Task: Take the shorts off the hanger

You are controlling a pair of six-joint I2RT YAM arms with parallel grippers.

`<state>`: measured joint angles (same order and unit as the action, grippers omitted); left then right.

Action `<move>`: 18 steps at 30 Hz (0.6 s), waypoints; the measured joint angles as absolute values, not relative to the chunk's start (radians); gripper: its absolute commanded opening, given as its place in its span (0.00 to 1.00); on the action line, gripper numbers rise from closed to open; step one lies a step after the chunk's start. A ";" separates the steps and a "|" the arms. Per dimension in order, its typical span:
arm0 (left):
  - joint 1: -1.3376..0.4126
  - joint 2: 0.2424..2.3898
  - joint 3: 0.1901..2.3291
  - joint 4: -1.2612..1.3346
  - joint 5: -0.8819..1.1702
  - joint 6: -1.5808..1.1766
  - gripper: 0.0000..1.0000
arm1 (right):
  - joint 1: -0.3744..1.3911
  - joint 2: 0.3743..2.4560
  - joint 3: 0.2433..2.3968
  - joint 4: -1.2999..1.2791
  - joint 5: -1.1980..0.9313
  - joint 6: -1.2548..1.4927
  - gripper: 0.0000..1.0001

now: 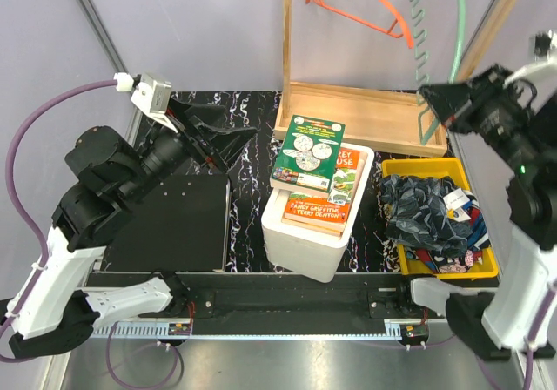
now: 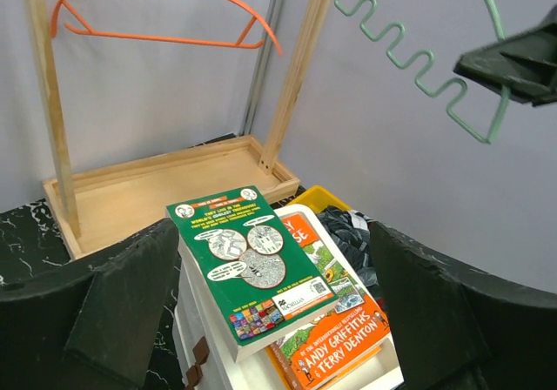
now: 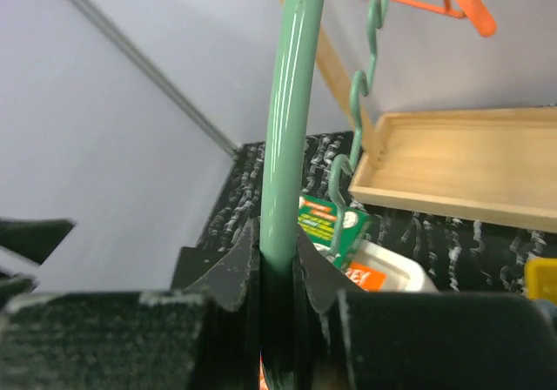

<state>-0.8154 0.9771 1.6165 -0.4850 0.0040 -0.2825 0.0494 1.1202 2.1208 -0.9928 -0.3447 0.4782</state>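
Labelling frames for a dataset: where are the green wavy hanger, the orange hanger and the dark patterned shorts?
green wavy hanger (image 3: pixel 291 103): right wrist view, straight shaft.
orange hanger (image 2: pixel 165 37): left wrist view, bottom bar.
dark patterned shorts (image 1: pixel 418 211): top view, crumpled middle.

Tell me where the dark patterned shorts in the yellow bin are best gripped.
Probably pinch a raised fold near the middle of the dark shorts, coming straight down from above: they lie bunched in the yellow bin, whose walls block a side approach.

Green book atop orange book on white box, ahead of left gripper; wooden rack beyond.
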 measured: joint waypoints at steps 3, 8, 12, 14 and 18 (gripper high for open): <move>-0.815 0.976 1.618 -0.488 -0.009 -0.267 0.97 | 0.049 1.260 2.260 -1.059 -0.286 0.457 0.00; -0.815 0.966 1.628 -0.535 -0.048 -0.233 0.99 | 0.048 1.486 2.429 -1.208 -0.218 0.440 0.00; -0.815 0.949 1.630 -0.560 -0.091 -0.204 0.99 | 0.020 1.600 2.481 -1.274 -0.250 0.437 0.00; -0.815 0.947 1.639 -0.574 -0.101 -0.190 0.99 | -0.017 1.643 2.498 -1.275 -0.297 0.439 0.00; -0.815 0.954 1.674 -0.607 -0.104 -0.160 0.99 | -0.079 1.721 2.556 -1.224 -0.399 0.459 0.00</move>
